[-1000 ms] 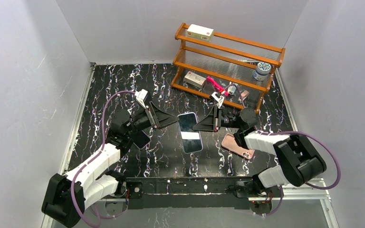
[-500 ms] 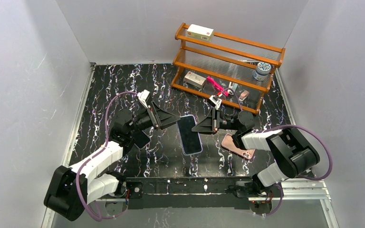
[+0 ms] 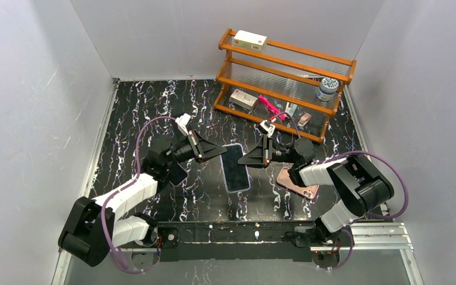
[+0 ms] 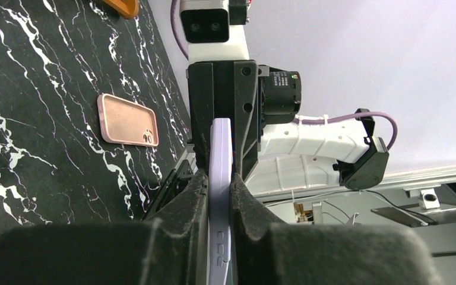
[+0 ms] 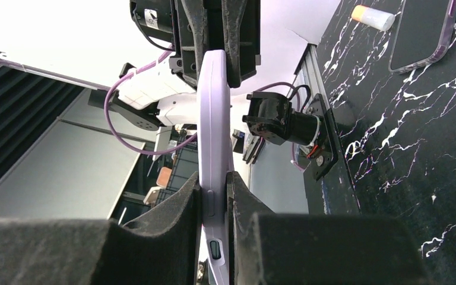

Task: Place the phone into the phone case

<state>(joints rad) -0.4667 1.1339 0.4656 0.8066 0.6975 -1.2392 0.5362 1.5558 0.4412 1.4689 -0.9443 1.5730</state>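
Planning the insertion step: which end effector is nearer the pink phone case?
Right. The right end effector clamps the phone on the side facing the pink phone case; the left end effector clamps the opposite side, farther away.

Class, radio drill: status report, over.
Left gripper, right gripper: both shut on phone. Pink phone case flat on table, empty. Right arm overhangs its edge.

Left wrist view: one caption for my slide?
Left hand and right hand pinch the lilac phone edge-on; pink case lies on table.
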